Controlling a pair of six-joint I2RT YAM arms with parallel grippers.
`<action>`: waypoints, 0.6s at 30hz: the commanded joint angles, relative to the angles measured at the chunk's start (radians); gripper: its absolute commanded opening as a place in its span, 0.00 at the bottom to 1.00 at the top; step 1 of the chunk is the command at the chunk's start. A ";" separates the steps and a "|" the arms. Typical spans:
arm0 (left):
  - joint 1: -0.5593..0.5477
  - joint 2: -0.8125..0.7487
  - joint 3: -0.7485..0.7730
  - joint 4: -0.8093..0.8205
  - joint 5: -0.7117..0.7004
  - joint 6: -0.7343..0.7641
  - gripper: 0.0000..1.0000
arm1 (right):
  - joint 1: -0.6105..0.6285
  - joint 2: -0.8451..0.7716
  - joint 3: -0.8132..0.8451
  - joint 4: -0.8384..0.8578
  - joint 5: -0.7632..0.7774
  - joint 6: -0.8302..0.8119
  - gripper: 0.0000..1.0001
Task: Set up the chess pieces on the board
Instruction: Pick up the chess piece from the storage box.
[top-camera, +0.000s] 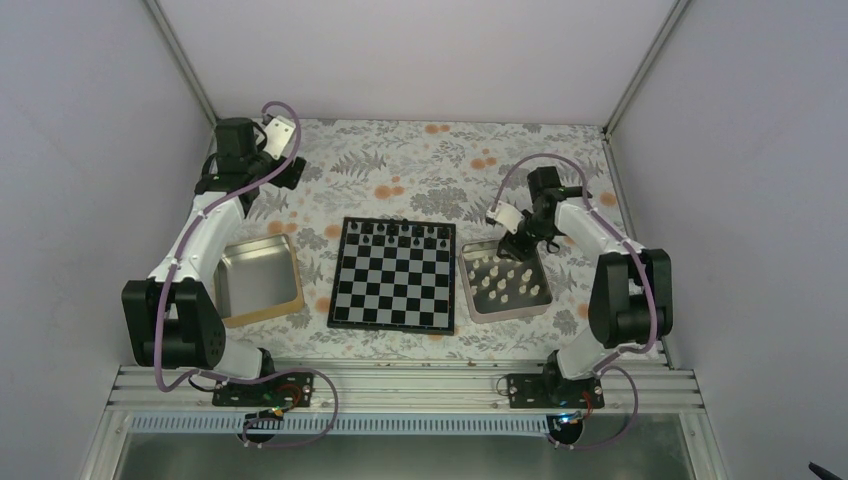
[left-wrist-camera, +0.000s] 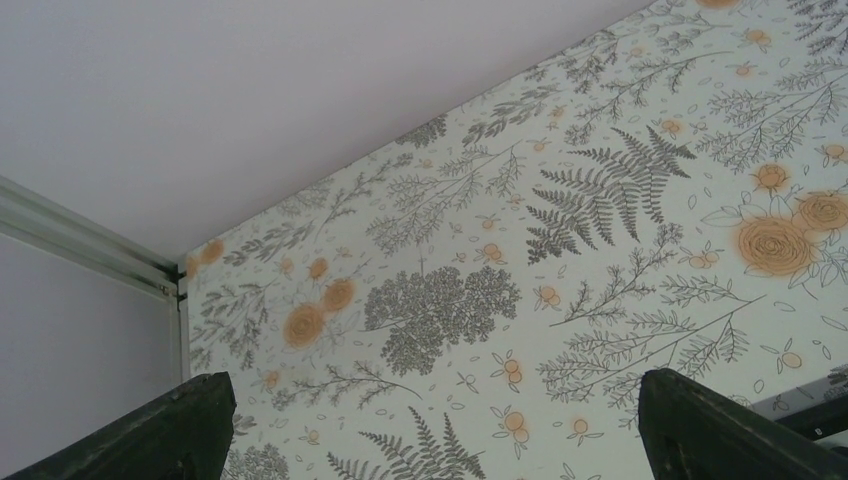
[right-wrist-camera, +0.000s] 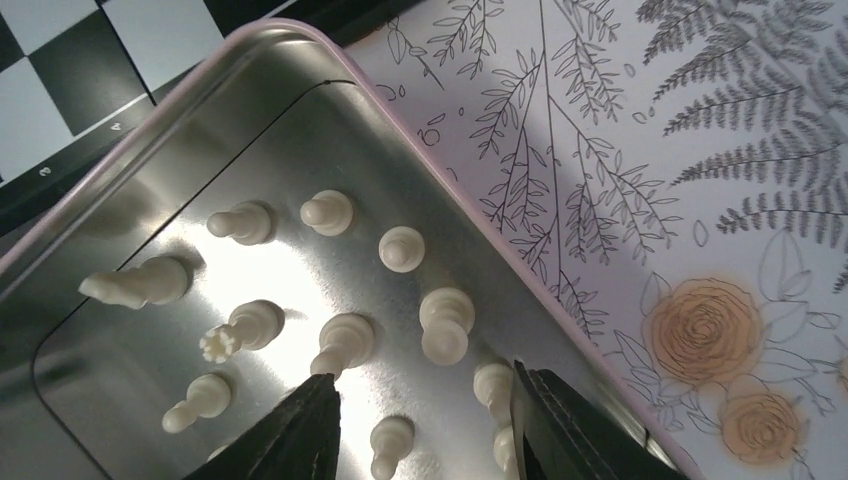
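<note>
Hovering over chess pieces (right-wrist-camera: 445, 325), right fingers (right-wrist-camera: 290, 435) parted.

White arms (top-camera: 197, 238), black joints (top-camera: 188, 325), mauve cables (top-camera: 157, 345)

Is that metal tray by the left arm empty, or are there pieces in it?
Empty: the left tray shows only bare metal from above. The white pieces sit in the right tray.

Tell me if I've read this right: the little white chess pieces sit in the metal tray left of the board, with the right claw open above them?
Not quite: the top view shows the chess pieces in the tray right of the board, not left. The right gripper is indeed open above them.
</note>
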 joint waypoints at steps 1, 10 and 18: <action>-0.005 -0.026 -0.021 0.033 0.007 0.004 1.00 | 0.013 0.047 0.002 0.025 -0.022 0.023 0.45; -0.006 -0.019 -0.018 0.039 0.004 -0.001 1.00 | 0.014 0.070 -0.014 0.078 -0.016 0.038 0.45; -0.005 -0.018 -0.022 0.039 0.008 0.001 1.00 | 0.015 0.139 -0.015 0.099 -0.018 0.040 0.43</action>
